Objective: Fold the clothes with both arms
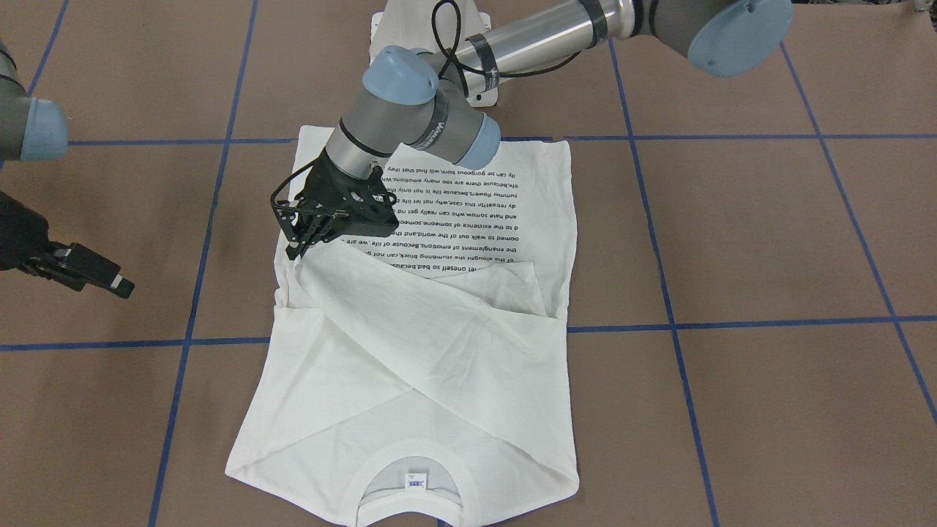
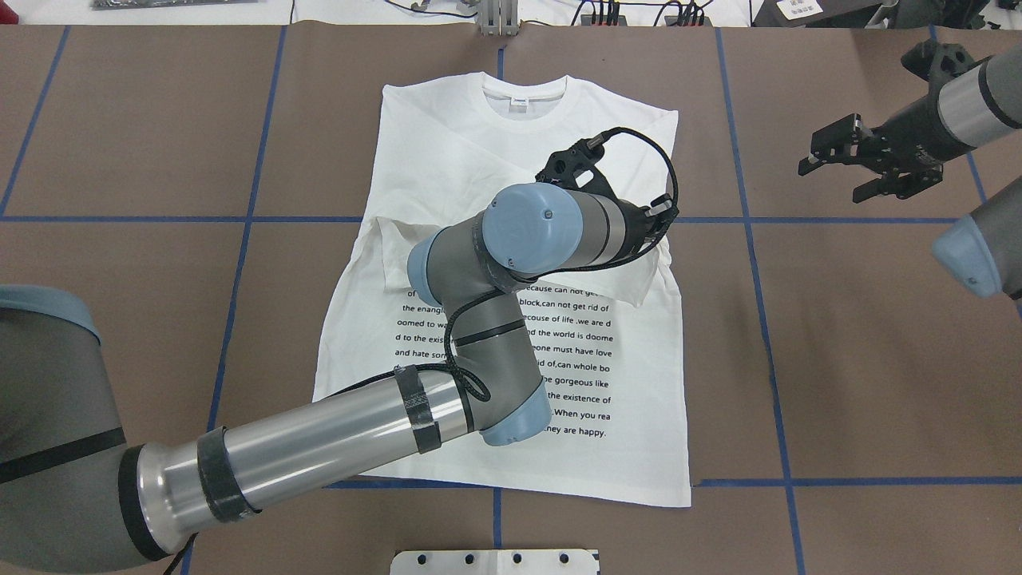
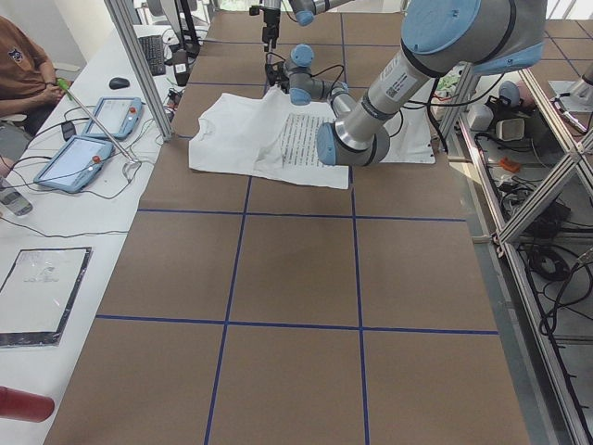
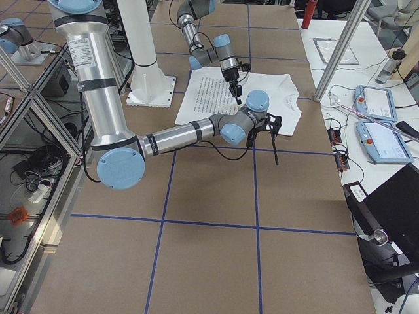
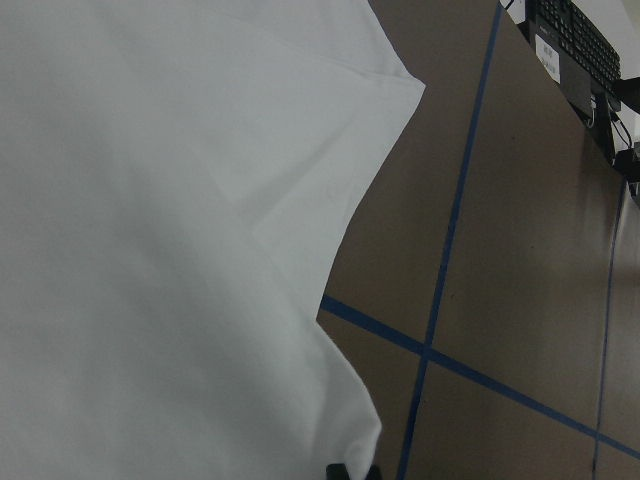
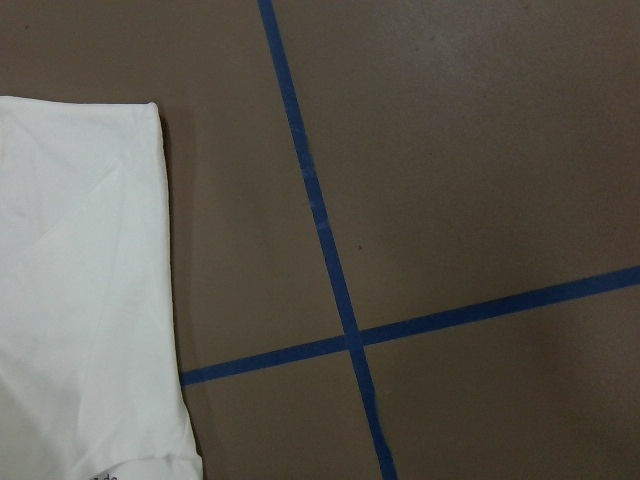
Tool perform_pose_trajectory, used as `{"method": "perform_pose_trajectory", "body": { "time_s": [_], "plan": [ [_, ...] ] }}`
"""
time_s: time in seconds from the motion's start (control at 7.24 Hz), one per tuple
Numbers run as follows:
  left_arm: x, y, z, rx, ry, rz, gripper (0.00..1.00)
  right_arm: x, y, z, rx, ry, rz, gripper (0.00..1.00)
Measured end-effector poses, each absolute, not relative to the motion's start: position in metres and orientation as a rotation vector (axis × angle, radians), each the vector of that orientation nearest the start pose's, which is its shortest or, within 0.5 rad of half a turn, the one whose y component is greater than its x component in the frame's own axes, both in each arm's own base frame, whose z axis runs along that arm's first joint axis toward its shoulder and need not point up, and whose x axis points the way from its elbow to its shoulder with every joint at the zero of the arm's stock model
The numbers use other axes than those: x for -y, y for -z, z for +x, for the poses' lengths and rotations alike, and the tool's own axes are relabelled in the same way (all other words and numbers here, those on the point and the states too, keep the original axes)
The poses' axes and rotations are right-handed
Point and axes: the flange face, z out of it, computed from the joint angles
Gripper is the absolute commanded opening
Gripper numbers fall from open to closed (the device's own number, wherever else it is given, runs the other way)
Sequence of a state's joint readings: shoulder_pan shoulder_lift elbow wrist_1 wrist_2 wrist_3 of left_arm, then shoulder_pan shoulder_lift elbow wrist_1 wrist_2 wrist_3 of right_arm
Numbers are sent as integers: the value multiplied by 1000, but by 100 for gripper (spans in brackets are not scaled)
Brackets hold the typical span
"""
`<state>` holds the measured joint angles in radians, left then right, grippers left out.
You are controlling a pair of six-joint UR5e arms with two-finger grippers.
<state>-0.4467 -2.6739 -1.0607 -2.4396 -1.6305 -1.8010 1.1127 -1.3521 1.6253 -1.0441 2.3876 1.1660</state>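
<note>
Fingers of the left gripper are clamped on the sleeve of the white T-shirt laid flat on the table, the right gripper is spread apart off to the side, and the sleeve fold seems nearly done, so letting go is needed next.

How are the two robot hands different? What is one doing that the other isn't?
The left gripper reaches over the white T-shirt; the right gripper hangs over bare brown table, off to the side. The left one's jaws look pinched together on a folded sleeve's end; the right one's jaws are apart and hold nothing. Both are black with two fingers.
</note>
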Motion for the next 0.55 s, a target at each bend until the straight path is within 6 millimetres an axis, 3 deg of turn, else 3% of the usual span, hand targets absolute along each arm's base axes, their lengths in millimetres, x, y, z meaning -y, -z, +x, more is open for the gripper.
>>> {"method": "perform_pose_trajectory", "body": {
  "time_s": [0.28, 0.41, 0.55],
  "plan": [
    [467, -39, 677, -1489, 517, 126, 74, 554, -440, -209, 1082, -318, -37, 100],
    [462, -39, 664, -1496, 510, 129, 72, 550, -433, -215, 1088, -321, -43, 100],
    [450, -53, 641, -1477, 487, 134, 72, 539, -419, -230, 1096, -348, -60, 100]
  ]
}}
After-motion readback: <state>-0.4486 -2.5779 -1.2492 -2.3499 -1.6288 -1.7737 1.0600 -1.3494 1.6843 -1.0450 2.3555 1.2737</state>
